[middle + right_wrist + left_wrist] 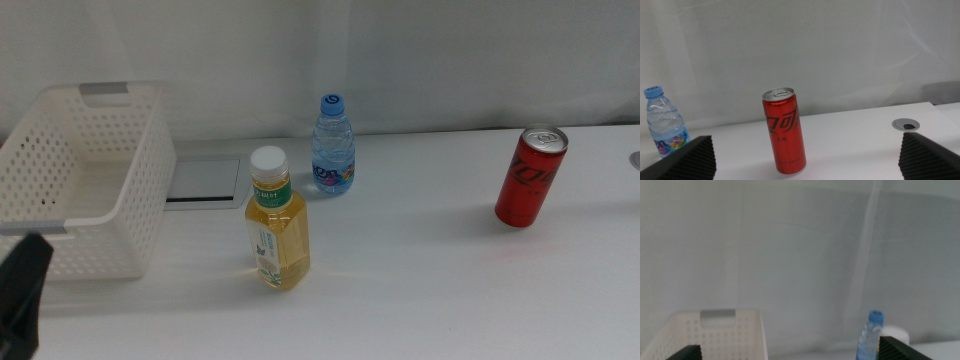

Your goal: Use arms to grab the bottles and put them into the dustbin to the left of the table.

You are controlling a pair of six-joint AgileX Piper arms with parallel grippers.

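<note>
A yellow-liquid bottle (275,225) with a white cap stands upright mid-table. A small clear bottle with a blue cap (333,148) stands behind it. A red soda can (530,177) stands upright at the right. The white perforated dustbin (80,180) sits at the left and looks empty. My left gripper (22,290) is raised at the bottom left, in front of the dustbin. Its wrist view shows the jaws wide apart and empty (795,355), with the dustbin (715,335) and the clear bottle (869,335) ahead. My right gripper (807,150) is open and empty, facing the can (785,132); it is out of the middle view.
A grey inset panel (205,180) lies in the white table beside the dustbin. A round cable hole (906,124) sits in the tabletop to the right of the can. A white curtain closes the back.
</note>
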